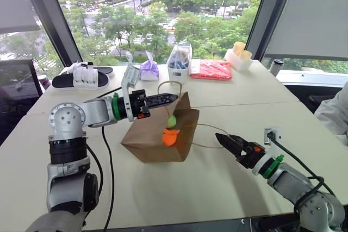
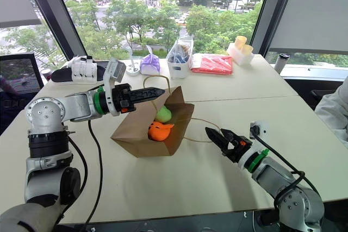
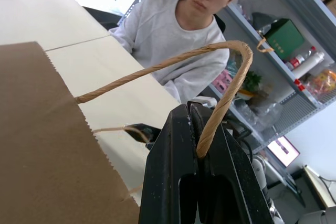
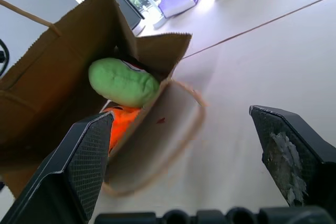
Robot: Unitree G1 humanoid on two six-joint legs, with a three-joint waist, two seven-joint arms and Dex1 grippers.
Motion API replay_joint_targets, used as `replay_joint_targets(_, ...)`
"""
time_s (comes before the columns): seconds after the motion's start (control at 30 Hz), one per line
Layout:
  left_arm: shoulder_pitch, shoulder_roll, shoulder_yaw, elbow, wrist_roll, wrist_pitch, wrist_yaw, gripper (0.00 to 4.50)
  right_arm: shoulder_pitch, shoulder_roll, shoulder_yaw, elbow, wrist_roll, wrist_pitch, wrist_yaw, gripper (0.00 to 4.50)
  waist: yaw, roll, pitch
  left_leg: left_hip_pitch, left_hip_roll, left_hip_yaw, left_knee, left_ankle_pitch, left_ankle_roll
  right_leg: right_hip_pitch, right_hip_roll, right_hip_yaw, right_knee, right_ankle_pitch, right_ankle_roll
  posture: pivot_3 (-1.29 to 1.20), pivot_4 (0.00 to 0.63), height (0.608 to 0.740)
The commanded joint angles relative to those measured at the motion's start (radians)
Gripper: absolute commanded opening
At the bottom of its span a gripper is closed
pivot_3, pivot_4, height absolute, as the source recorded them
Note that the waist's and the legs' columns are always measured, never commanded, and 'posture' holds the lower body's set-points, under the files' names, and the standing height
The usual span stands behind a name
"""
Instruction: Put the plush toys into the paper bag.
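The brown paper bag [image 1: 145, 140] lies on its side on the table with its mouth facing right. My left gripper [image 1: 173, 98] is shut on its upper cord handle [image 3: 222, 98] and holds that side of the mouth up. The green plush toy [image 1: 171, 120] and the orange plush toy [image 1: 170, 137] sit inside the bag's mouth, green above orange; both also show in the right wrist view, green [image 4: 123, 82] and orange [image 4: 122, 120]. My right gripper [image 1: 222, 139] hovers low over the table just right of the bag, open and holding nothing. The lower handle [image 4: 181, 129] sticks out in the air towards my right gripper.
Along the far side stand a purple tissue pack [image 1: 149, 70], a clear container [image 1: 179, 61], a red packet [image 1: 211, 69], a white box with yellow cups [image 1: 239, 56] and black-and-white sandals [image 1: 81, 76]. A person's sleeve [image 1: 334, 113] is at the right edge.
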Motion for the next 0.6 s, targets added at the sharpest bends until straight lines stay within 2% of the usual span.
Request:
replay_joint_targets(0.03,0.001,0.003,0.004,-0.029,-0.024,-0.012,-0.004,0.00,0.006,0.010,0.010,-0.023,0.064,-0.005,-0.005,3.25,0.000,0.000,0.000,0.000,0.000,0.000,0.000,0.000,0.000,0.000,0.000,0.000,0.000,0.000,0.000,0.00,0.150,0.740)
replay_joint_targets(0.23,0.002,0.004,0.001,-0.031,-0.027,-0.013,-0.003,0.00,0.001,0.012,0.021,-0.030,0.100,-0.033,-0.035,0.22,0.000,0.000,0.000,0.000,0.000,0.000,0.000,0.000,0.000,0.000,0.000,0.000,0.000,0.000,0.000,0.00,0.150,0.740)
replay_joint_targets(0.27,0.001,0.004,-0.001,-0.031,-0.026,-0.014,-0.006,0.00,-0.005,0.010,0.021,-0.031,0.105,-0.038,-0.039,0.10,0.000,0.000,0.000,0.000,0.000,0.000,0.000,0.000,0.000,0.000,0.000,0.000,0.000,0.000,0.000,0.00,0.150,0.740)
replay_joint_targets(0.4,-0.014,0.013,-0.030,-0.028,0.006,-0.040,-0.040,0.00,-0.039,0.003,0.005,-0.034,0.155,-0.056,-0.055,0.10,0.000,0.000,0.000,0.000,0.000,0.000,0.000,0.000,0.000,0.000,0.000,0.000,0.000,0.000,0.000,0.00,0.150,0.740)
replay_joint_targets(0.6,-0.119,0.042,-0.149,0.015,0.156,-0.211,-0.202,0.00,-0.214,-0.043,-0.095,-0.039,0.466,-0.108,-0.111,0.10,0.001,0.000,0.000,0.000,0.000,0.000,0.000,0.000,0.000,0.000,0.000,0.000,-0.001,0.000,0.000,0.00,0.150,0.740)
